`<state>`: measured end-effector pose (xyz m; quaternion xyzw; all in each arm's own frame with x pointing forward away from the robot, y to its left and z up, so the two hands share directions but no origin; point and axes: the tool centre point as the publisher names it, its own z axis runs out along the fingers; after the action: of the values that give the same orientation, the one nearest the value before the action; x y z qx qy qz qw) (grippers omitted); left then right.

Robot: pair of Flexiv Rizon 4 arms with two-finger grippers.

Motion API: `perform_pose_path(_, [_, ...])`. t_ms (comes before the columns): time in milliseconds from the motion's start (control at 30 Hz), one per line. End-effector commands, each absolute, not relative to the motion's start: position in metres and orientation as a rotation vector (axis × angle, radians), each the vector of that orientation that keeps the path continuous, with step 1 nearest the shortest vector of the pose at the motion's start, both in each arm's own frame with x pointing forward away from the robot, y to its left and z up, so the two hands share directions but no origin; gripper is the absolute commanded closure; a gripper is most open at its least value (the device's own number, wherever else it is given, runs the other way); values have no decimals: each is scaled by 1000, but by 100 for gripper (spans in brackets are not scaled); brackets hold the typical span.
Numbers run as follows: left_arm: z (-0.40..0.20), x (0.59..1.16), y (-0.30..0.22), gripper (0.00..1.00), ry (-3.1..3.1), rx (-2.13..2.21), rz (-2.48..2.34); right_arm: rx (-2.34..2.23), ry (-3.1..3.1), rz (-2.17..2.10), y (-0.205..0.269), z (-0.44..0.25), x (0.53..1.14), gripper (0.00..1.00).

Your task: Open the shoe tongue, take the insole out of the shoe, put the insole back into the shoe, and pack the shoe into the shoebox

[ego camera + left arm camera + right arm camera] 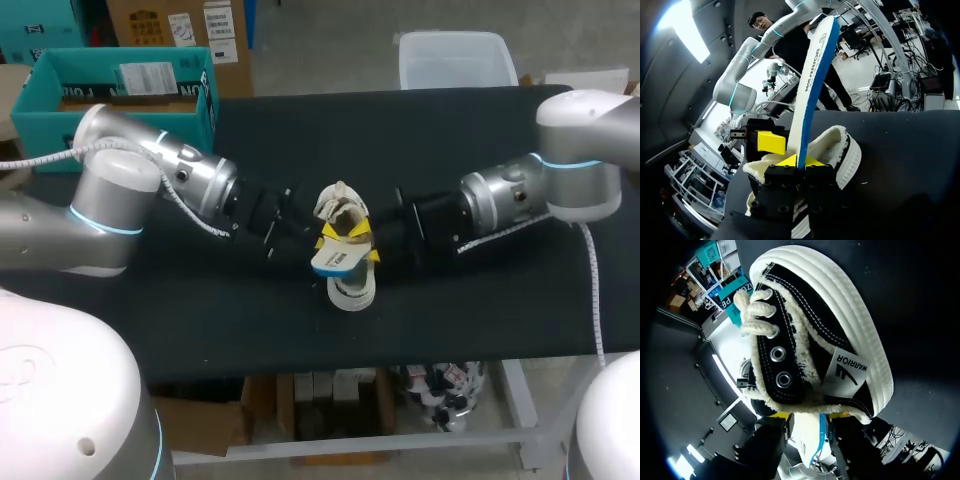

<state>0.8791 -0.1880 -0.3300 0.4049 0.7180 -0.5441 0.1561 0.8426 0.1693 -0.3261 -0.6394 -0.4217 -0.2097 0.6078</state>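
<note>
A black low-top shoe (352,290) with white sole and fleece lining lies at the table's middle, between my two arms. My left gripper (329,243) is shut on the white, blue-edged insole (812,85), which stands up out of the shoe's (842,150) opening from between the left gripper's (799,161) yellow tips. My right gripper (366,245) is at the opening from the other side. In its own view the right gripper (810,417) has its fingers apart, under the fleecy collar and tongue (845,371), with the insole (809,437) untouched between them. The laced front (767,335) faces it.
A teal shoebox (120,90) stands open at the table's far left corner, behind my left arm. A clear plastic bin (455,55) sits at the far edge, right of the middle. Bare black tabletop (480,310) lies in front of the shoe and to its right.
</note>
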Motion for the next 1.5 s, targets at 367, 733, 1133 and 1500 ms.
perform_pose_path(367, [-332,876,-186,100,2046,1139,-1563,-1533,-1005,-487,175,-311,823,67])
perform_pose_path(733, [-329,876,-185,100,2057,1126,-1533,-1584,-1002,-523,167,-314,814,100])
perform_pose_path(1133, [-317,854,-182,63,2002,1163,-1499,-1631,-1002,-571,165,-318,816,100])
perform_pose_path(1500, [-321,854,-188,100,1995,1199,-1498,-1606,-999,-565,170,-326,826,100])
